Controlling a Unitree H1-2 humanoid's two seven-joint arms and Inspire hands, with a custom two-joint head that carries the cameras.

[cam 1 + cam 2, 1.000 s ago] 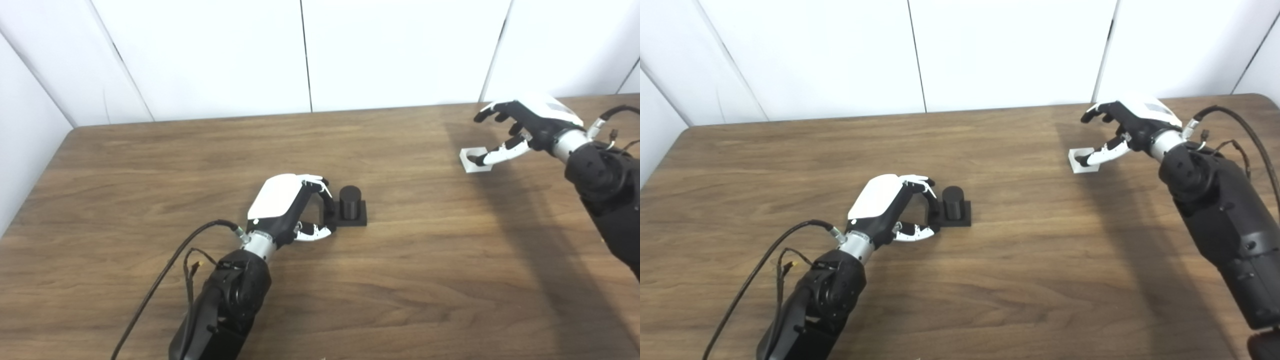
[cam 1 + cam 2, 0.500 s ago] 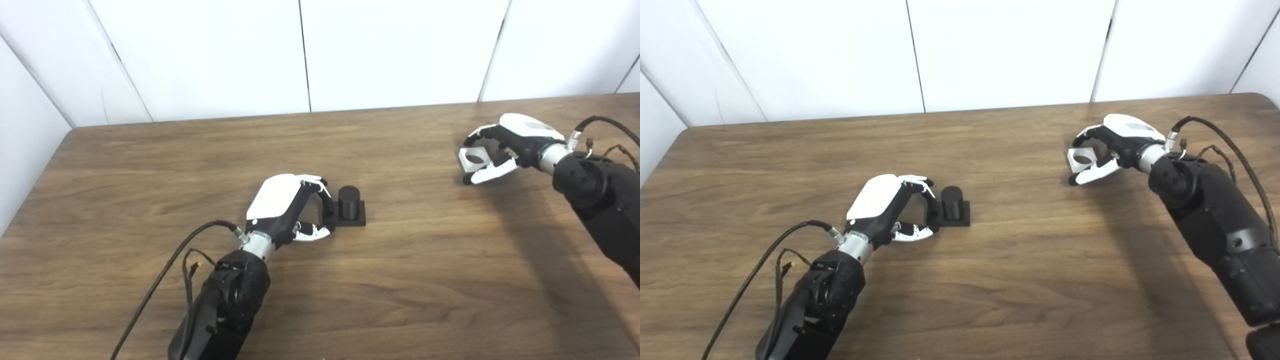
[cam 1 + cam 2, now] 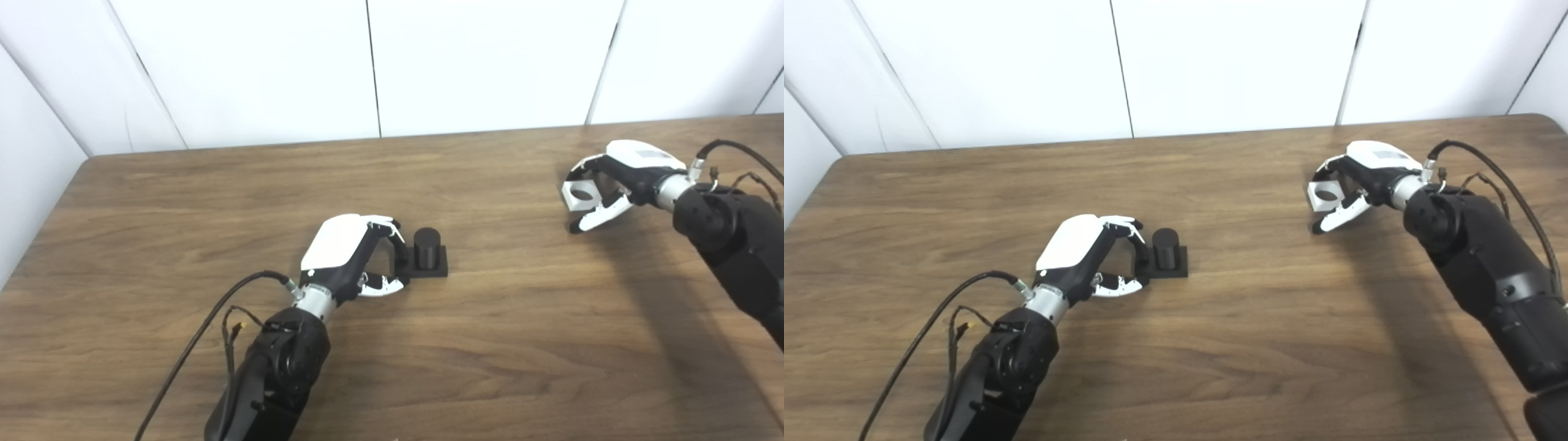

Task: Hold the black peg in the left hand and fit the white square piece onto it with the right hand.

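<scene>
Left eye view: our right hand (image 3: 618, 177) is open around the white square piece (image 3: 579, 191) near the tabletop's right edge. Our left hand (image 3: 358, 254) clasps the black peg's base mid-table. Next, we judge, we close the right hand on the white piece.

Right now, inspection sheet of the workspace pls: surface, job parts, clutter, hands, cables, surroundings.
Surface: brown wooden table, no damage seen.
Job's things: black peg upright on its square black base, on the table; white square piece with a round hole, flat on the table.
Clutter: nothing seen.
Hands: left hand with fingers closed on the base's left edge; right hand part open around the white square piece.
Cables: black cable by the left forearm; another at the right wrist.
Surroundings: white wall panels behind.
</scene>
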